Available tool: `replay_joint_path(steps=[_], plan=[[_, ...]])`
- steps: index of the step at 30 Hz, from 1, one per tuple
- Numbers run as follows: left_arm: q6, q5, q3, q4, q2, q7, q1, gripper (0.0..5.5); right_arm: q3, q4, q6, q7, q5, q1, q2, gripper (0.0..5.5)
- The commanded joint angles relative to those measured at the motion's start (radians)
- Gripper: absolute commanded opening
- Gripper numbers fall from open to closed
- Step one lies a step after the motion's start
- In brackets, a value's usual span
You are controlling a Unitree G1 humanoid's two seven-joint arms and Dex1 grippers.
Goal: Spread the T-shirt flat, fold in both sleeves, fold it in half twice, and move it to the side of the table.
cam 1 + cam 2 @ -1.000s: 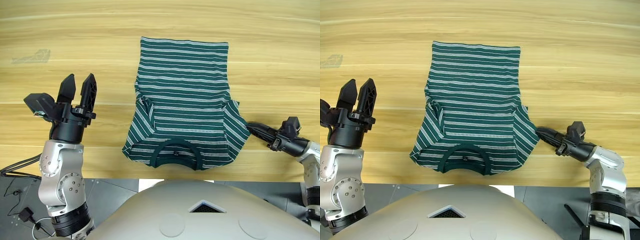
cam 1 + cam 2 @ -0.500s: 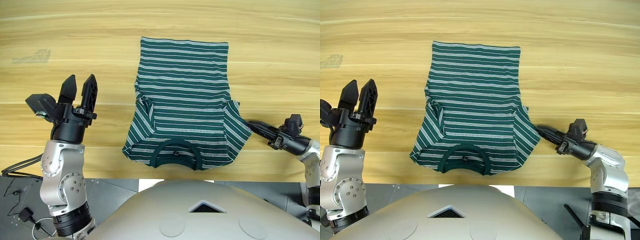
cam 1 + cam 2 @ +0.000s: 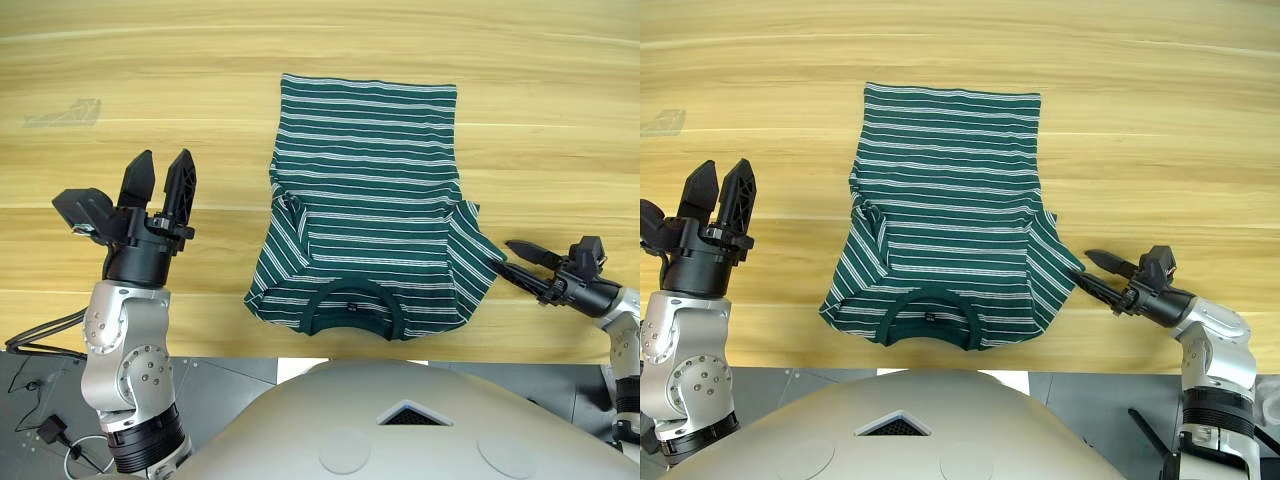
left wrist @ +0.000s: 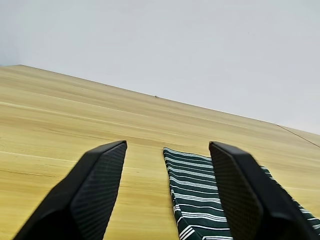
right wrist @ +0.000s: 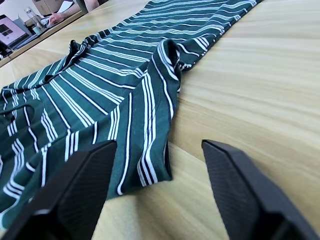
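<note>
Left eye view shows a green T-shirt with white stripes [image 3: 368,200] lying on a wooden table [image 3: 150,60], near the middle of it. The collar [image 3: 352,308] is at the table edge closest to the robot and the hem is on the far side. Both sleeves stick out at the sides of the body, with some wrinkles at the folds.

The left gripper [image 3: 165,155] is held level over the table, well apart from the shirt on its left side. Its two fingers are spread wide and hold nothing.

The right gripper [image 3: 500,253] is low at the shirt's right side, pointing at the sleeve [image 3: 472,255]. Its fingers are also spread wide with nothing between them. In the right wrist view the sleeve edge [image 5: 150,150] lies on the table just in front of the gap between the two fingers [image 5: 245,190].
</note>
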Motion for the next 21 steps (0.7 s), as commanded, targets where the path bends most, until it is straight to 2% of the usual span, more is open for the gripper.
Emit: replay_joint_path(steps=[1,16,19,21], plan=[[-0.007,0.015,0.005,0.010,-0.001,-0.004,0.003,3.07,0.014,0.023,-0.019,-0.008,-0.040,0.001,-0.017,3.73],[-0.013,0.024,-0.005,0.019,-0.002,-0.005,-0.003,3.07,0.019,0.041,-0.047,-0.004,-0.043,-0.019,-0.012,3.73],[-0.012,0.024,-0.007,0.019,-0.002,-0.006,-0.005,3.07,0.016,0.041,-0.054,-0.012,-0.044,-0.022,-0.008,3.58],[-0.011,0.024,-0.007,0.017,-0.002,-0.006,-0.004,3.07,0.018,0.038,-0.051,-0.008,-0.042,-0.019,-0.010,3.18]])
